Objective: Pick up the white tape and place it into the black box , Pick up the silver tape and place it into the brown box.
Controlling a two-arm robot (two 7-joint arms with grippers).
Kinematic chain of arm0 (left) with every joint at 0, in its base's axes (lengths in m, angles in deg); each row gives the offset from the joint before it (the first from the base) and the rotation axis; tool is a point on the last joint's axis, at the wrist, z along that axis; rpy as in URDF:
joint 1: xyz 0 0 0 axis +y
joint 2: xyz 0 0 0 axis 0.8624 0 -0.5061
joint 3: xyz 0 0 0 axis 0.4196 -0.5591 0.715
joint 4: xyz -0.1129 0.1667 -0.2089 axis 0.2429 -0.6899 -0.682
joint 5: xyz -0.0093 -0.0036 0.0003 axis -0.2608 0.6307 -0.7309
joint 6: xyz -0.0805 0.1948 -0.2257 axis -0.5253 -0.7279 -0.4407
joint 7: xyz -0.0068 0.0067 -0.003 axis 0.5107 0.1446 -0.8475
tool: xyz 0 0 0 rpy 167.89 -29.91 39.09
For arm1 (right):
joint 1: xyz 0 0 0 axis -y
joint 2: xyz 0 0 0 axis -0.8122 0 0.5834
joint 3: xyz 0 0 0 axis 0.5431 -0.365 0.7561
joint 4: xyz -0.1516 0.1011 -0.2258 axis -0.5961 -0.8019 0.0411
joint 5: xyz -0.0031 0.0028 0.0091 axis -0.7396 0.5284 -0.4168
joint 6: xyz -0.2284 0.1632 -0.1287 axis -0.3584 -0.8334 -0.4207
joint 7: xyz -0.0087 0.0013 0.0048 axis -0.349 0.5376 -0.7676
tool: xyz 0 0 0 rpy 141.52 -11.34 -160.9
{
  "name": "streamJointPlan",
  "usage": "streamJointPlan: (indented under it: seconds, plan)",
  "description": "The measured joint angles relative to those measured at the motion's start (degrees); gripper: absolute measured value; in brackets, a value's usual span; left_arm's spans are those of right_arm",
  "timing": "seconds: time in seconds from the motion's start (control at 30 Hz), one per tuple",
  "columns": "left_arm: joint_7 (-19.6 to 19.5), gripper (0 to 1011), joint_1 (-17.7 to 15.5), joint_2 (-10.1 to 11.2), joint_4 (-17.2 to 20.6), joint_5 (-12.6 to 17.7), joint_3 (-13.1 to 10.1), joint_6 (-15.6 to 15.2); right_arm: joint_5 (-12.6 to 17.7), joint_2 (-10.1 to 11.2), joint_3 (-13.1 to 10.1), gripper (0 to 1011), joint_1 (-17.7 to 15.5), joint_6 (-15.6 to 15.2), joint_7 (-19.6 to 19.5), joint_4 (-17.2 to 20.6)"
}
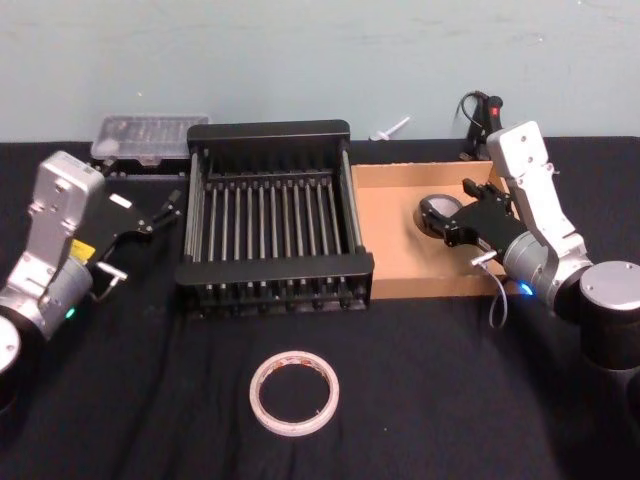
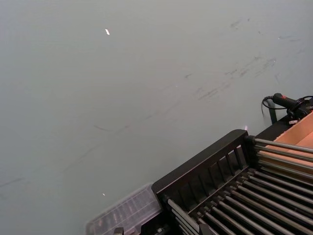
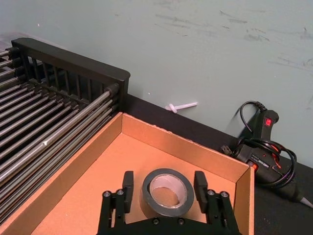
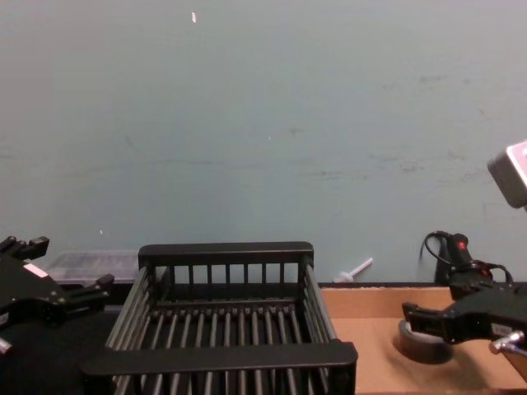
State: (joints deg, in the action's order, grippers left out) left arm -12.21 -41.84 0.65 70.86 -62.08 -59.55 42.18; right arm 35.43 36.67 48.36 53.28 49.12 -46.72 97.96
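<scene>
Right gripper is over the brown box, fingers spread either side of the silver tape. The roll sits between them, likely just let go, though contact can't be ruled out. Right wrist view shows the gaps beside the roll; head view hides that. Head view alone shows the white tape lying on the table, well apart from both grippers, not yet in the black box. Left gripper hangs open, beside the crate's left wall, idle.
</scene>
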Motion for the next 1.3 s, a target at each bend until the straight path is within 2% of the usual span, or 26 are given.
streamJointPlan:
  seconds: [0.03,0.23,0.33,0.5,0.73,1.17,1.3]
  plan:
    - [0.00,1001,0.00,0.00,0.00,0.00,0.00,0.00,0.00,0.00,0.00,764,0.00,-0.01,0.00,0.00]
    - [0.00,1001,0.00,0.00,0.00,0.00,0.00,0.00,0.04,0.02,0.00,961,-0.02,-0.03,0.00,0.04]
    - [0.00,1002,0.00,0.00,0.00,0.00,0.00,0.00,0.05,0.02,0.00,1002,-0.02,-0.03,0.00,0.05]
    - [0.00,1001,0.00,0.00,0.00,0.00,0.00,0.00,0.05,0.10,-0.44,1002,-0.46,-0.05,0.82,0.73]
    - [0.00,1001,0.01,0.00,0.00,0.00,0.00,0.00,0.03,0.93,-1.91,1002,-2.98,-0.43,2.18,4.36]
    - [0.00,1001,0.00,0.00,0.00,0.00,0.00,0.00,1.48,5.38,-4.81,1002,-12.12,0.80,5.23,14.63]
    - [0.00,1001,0.00,0.00,0.00,0.00,0.00,0.00,2.32,7.57,-5.72,1002,-16.14,2.32,6.49,18.20]
